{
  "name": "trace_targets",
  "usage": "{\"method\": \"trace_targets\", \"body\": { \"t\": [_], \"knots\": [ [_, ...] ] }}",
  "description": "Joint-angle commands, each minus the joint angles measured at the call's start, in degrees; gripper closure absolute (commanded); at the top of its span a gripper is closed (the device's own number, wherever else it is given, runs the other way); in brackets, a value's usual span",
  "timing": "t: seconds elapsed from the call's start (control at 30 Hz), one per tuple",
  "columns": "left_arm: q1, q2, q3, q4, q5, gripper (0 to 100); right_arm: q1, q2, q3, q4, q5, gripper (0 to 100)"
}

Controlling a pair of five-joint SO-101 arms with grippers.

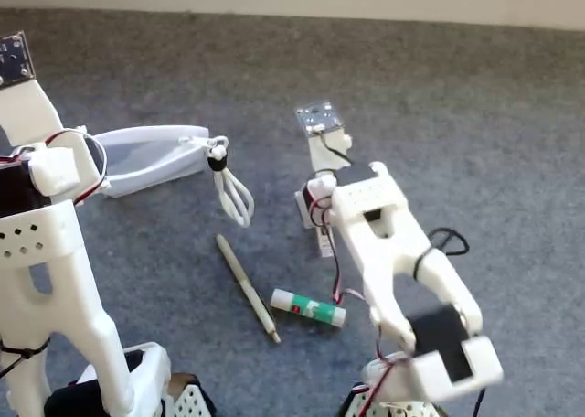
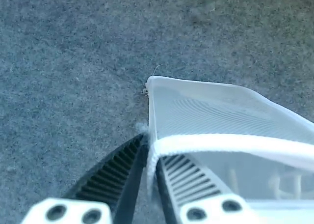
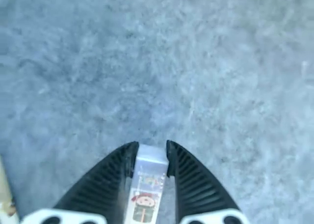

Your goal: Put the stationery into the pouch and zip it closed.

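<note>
A translucent white mesh pouch [image 1: 155, 156] lies at the back left, its white cord [image 1: 234, 194] trailing toward the middle. My left gripper [image 2: 149, 153] is shut on the pouch [image 2: 221, 116] at its edge, beside a corner. Near the table's centre, my right gripper [image 3: 150, 148] is shut on a small white eraser [image 3: 146, 182] with a printed label, low over the carpet; in the high view the eraser [image 1: 325, 243] pokes out under the right gripper [image 1: 320, 227]. A beige pen [image 1: 247, 289] and a green-and-white glue stick [image 1: 309, 307] lie on the carpet in front.
Grey carpet [image 1: 457, 115] covers the table, with open room to the right and at the back. The pen and glue stick lie between the two arm bases. A pale wall edge runs along the far side.
</note>
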Motion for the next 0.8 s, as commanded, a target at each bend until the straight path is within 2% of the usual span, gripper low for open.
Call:
{"method": "trace_targets", "body": {
  "t": [0.0,0.27,0.6,0.77],
  "knots": [
    [1.0,-0.8,0.0,-1.0,0.9,99,-1.0,-12.7,2.9,-0.4,-0.2,99.4],
    [1.0,-0.8,0.0,-1.0,1.0,99,-1.5,-28.2,9.1,-0.7,-0.3,99.4],
    [1.0,-0.8,0.0,-0.9,1.0,99,-9.6,-42.9,10.6,-1.0,-0.3,99.4],
    [1.1,-0.8,0.0,-0.9,1.0,99,-13.6,-48.5,10.9,-7.2,-0.3,99.4]
  ]
}}
